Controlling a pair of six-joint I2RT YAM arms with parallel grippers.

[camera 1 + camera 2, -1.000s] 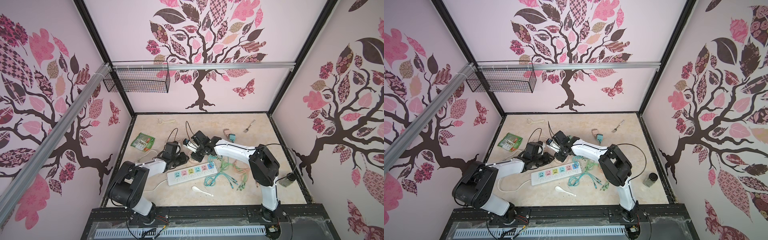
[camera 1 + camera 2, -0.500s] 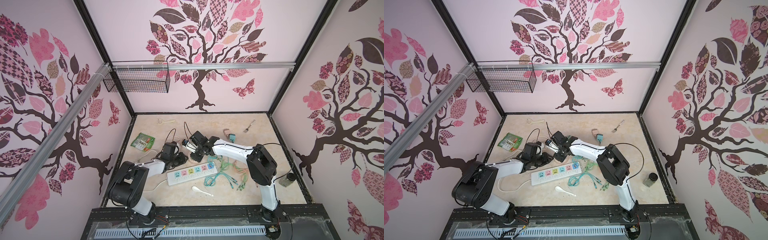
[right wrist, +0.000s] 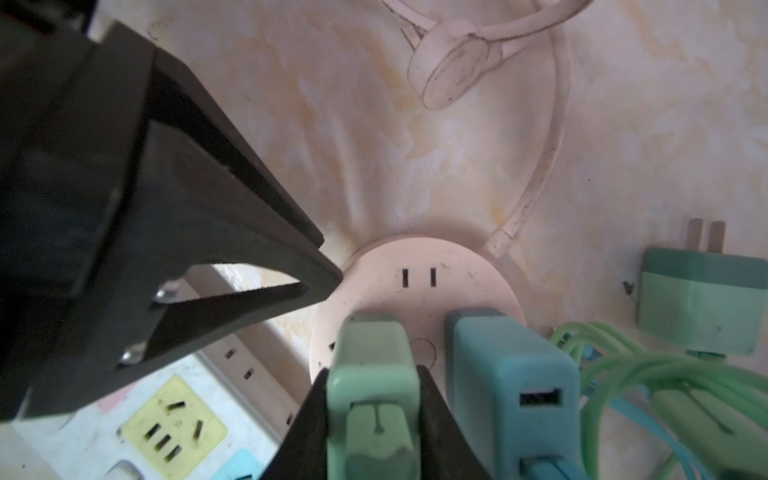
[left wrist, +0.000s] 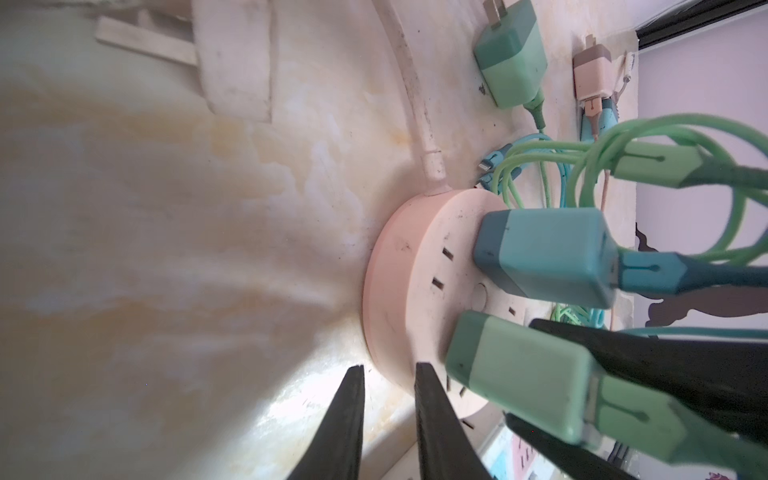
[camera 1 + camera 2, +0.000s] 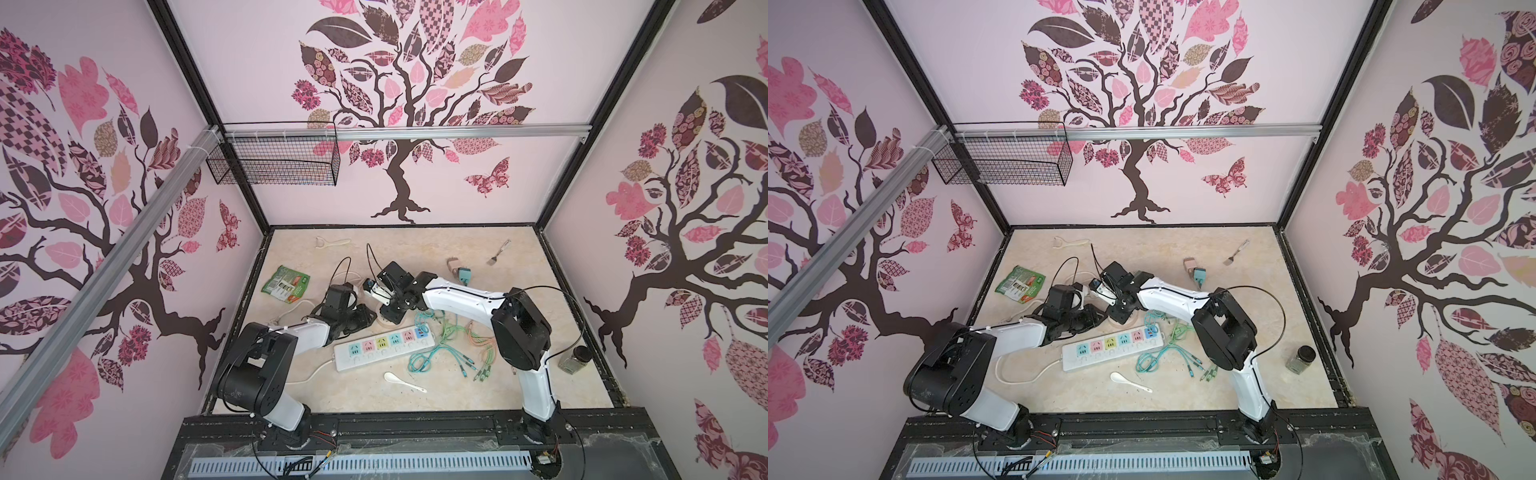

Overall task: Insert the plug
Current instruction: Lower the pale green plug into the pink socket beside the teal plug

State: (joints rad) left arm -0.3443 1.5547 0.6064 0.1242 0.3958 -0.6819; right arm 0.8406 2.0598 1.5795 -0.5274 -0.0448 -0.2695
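The beige marbled tabletop (image 5: 353, 399) bears a white power strip (image 5: 384, 348). Green cables (image 5: 451, 338) sprawl at its right end, a spoon (image 5: 392, 377) lies just nearer the arm bases, and a round socket (image 3: 417, 299) just behind. Farther back lie a packet (image 5: 286, 284), peeler (image 5: 330, 242), two chargers (image 5: 463, 274) and fork (image 5: 498, 252). A jar (image 5: 575, 358) stands well right.

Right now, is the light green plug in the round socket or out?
In, it seems: light green plug meets the round socket face, no prongs showing; right gripper shut on it.
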